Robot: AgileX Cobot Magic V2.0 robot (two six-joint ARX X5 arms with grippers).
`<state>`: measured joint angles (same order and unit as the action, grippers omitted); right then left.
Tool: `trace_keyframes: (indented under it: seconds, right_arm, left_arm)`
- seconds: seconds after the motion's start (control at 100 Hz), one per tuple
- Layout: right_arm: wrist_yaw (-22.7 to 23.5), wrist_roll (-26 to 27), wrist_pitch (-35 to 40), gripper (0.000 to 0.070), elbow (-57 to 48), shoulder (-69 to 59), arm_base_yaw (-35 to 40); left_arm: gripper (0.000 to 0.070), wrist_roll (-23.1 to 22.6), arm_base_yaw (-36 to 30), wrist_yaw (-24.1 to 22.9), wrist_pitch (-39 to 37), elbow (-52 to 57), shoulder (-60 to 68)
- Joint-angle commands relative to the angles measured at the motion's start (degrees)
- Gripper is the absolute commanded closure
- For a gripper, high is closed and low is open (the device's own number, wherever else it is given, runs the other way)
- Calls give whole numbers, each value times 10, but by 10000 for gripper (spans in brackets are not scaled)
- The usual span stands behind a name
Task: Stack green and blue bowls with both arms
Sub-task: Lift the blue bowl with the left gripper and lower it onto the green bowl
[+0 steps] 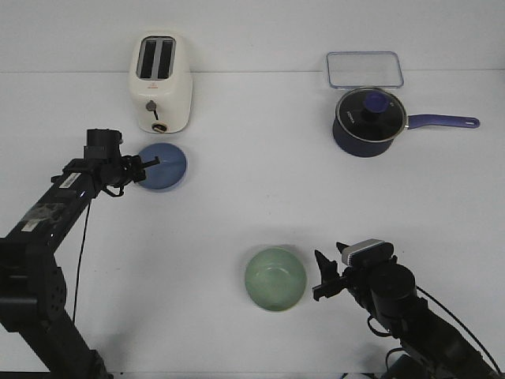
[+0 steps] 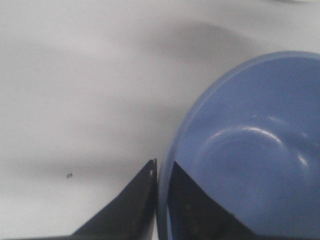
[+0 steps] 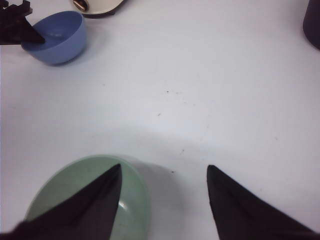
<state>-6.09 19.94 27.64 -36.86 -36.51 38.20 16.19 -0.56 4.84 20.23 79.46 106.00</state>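
Blue bowl: the blue bowl sits on the white bench on the left side, just in front of the toaster.
Left gripper: the left gripper is at the blue bowl's left rim, clenched on it; the left wrist view shows one finger outside the wall and the other inside, with the rim pinched between them.
Green bowl: the green bowl rests upright on the bench, near the front edge and right of centre, well apart from the blue one.
Right gripper: the right gripper is just beside the green bowl's right side, jaws spread and released (one finger lies over the bowl's rim in the right wrist view, the other over bare bench).
Far right: a dark saucepan with its lid on stands in front of a clear container lid.
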Motion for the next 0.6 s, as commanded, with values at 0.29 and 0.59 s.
trace_keyframes:
  seconds: [0.29,0.59]
  right_arm:
    - [-4,-5,-10,342,-6,-2,5]
    - [-15,-8,-15,342,-6,-3,5]
  left_arm:
    - [691,-36,-80,44,56,-13,-229]
    - [690,49,-316,43,-12,-186,-345]
